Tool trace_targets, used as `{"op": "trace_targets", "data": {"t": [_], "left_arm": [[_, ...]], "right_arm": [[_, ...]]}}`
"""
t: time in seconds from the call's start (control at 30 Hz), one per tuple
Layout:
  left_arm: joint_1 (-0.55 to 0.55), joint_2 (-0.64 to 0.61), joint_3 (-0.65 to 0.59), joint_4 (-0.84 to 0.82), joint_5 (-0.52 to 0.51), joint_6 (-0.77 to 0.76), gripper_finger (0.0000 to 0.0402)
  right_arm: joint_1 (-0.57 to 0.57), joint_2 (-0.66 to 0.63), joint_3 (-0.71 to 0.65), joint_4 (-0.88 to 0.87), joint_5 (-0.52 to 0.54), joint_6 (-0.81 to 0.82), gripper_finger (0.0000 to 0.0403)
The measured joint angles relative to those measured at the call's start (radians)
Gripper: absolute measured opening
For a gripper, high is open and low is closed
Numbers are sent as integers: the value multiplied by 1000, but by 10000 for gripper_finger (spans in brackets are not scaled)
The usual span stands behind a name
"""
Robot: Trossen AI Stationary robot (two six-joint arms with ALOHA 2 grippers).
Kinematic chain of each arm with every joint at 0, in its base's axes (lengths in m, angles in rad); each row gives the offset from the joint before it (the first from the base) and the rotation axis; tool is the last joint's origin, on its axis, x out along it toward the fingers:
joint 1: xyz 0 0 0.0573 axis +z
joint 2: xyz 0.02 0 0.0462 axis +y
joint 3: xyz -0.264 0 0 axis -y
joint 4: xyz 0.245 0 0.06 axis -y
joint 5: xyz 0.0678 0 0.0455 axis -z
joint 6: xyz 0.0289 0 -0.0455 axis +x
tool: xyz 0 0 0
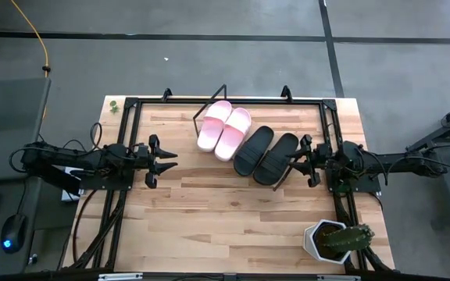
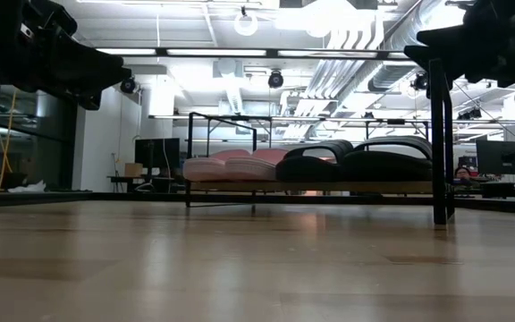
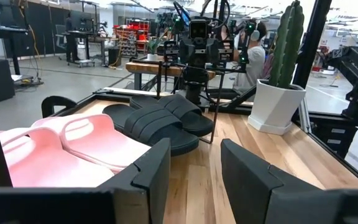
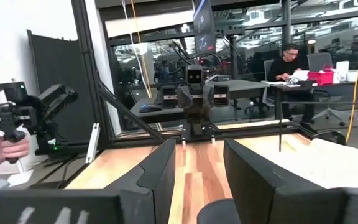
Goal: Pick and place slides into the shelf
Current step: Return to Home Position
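On shelf, 2 pink slides, 2 black slides, L gripper, R gripper both parted, empty.

A cactus in a white pot stands at a corner of the wooden table (lower right in the overhead view). A mouse lies off the table's left edge, and a yellow cable crosses the grey floor. A person sits in the room beyond.
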Motion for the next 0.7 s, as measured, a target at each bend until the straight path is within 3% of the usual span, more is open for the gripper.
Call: {"op": "trace_targets", "data": {"t": [0.7], "left_arm": [[0,0,0,-9,0,0,128]], "right_arm": [[0,1,0,10,-1,-36,128]]}}
